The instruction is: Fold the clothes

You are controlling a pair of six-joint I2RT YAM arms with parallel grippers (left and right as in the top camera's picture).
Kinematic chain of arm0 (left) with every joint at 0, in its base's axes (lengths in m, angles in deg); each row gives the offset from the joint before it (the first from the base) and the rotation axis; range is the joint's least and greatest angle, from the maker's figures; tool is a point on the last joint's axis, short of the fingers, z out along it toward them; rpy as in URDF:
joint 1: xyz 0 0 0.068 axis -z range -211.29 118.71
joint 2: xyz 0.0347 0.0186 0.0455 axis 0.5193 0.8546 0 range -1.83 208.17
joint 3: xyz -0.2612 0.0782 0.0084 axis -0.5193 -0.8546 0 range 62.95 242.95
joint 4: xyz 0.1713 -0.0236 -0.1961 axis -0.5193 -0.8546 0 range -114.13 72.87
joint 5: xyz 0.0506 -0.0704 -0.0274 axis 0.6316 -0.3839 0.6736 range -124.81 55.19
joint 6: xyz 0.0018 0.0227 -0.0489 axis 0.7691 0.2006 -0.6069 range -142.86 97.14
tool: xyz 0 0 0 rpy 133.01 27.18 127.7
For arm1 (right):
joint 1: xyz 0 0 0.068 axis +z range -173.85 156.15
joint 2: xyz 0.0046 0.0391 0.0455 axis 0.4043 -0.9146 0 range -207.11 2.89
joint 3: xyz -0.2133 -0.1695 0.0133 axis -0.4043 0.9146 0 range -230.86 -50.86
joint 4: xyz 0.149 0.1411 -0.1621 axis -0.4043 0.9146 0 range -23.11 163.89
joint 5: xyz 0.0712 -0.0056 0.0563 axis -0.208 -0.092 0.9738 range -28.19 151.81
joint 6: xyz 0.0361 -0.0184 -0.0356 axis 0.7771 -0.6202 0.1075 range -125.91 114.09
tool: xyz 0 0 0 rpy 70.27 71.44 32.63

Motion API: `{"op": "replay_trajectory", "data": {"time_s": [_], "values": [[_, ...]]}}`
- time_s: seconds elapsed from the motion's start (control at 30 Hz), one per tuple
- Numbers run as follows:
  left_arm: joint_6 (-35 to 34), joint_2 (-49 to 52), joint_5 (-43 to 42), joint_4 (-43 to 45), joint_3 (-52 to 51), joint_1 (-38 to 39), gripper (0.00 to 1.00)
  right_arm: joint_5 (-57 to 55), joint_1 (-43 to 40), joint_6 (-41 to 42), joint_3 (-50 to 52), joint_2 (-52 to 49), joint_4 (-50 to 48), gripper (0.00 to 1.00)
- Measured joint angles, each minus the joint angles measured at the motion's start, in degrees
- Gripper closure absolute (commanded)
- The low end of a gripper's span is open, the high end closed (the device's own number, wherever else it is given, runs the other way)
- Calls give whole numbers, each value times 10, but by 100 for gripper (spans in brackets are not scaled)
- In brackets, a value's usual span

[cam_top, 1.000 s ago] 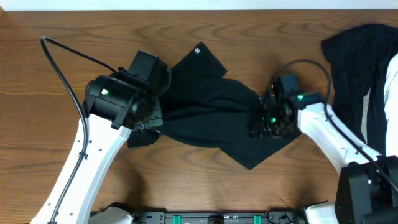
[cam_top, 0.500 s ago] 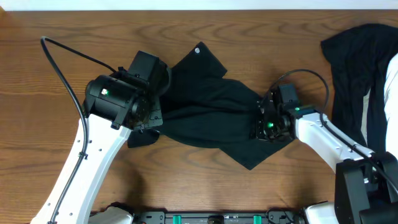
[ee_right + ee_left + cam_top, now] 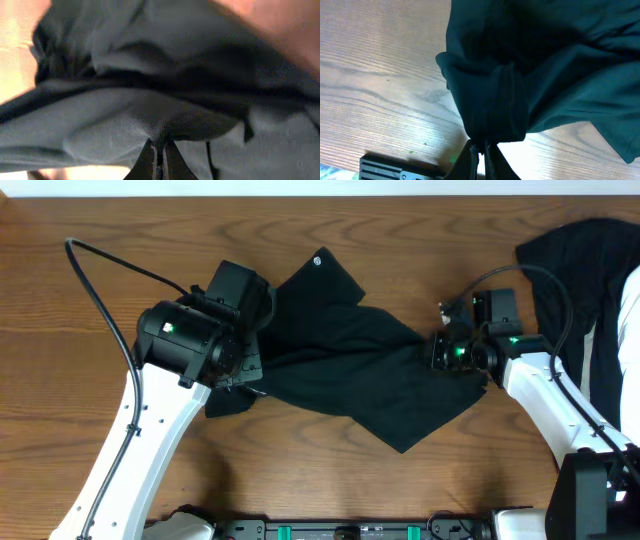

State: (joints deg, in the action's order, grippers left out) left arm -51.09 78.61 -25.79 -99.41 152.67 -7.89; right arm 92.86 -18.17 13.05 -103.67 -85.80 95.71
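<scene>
Overhead, we see the clothes (image 3: 340, 370) lying across the middle of the table (image 3: 450, 240), drawn into a rumpled band between the two arms. One corner, bearing a small white logo (image 3: 319, 261), points to the far edge and another corner points to the near edge. The left gripper (image 3: 481, 150) is pinched tight on a bunched fold at the garment's left end, and the right gripper (image 3: 159, 150) is likewise closed narrow on fabric at the right end. To do this step well, we judge that both arms should rise and travel together. They should hold the cloth just taut enough to flatten the wrinkles without dragging a pinch loose, and set the carried edge down squarely so the loose corners do not trail underneath. Much is hard to read. From above, the left wrist housing covers its own fingertips, so only the wrist view shows that grip. The right wrist view is blurred and filled with dark cloth, so we cannot tell how many layers either pinch takes in, or whether it holds a hem or a sleeve. More dark fabric (image 3: 570, 280) at the table's right edge is cut off by the frame; we cannot tell what it is.
</scene>
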Motion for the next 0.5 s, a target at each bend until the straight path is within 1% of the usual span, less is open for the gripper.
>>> {"op": "replay_trajectory", "data": {"time_s": [0.13, 0.23, 0.3, 0.5], "values": [[0, 0, 0, 6, 0, 0, 93, -13, 0, 4, 0, 0, -38, 98], [0, 0, 0, 10, 0, 0, 93, -24, 0, 13, 0, 0, -52, 85], [0, 0, 0, 12, 0, 0, 94, -28, 0, 15, 0, 0, -50, 79], [0, 0, 0, 12, 0, 0, 94, -36, 0, 9, 0, 0, 19, 79]]}}
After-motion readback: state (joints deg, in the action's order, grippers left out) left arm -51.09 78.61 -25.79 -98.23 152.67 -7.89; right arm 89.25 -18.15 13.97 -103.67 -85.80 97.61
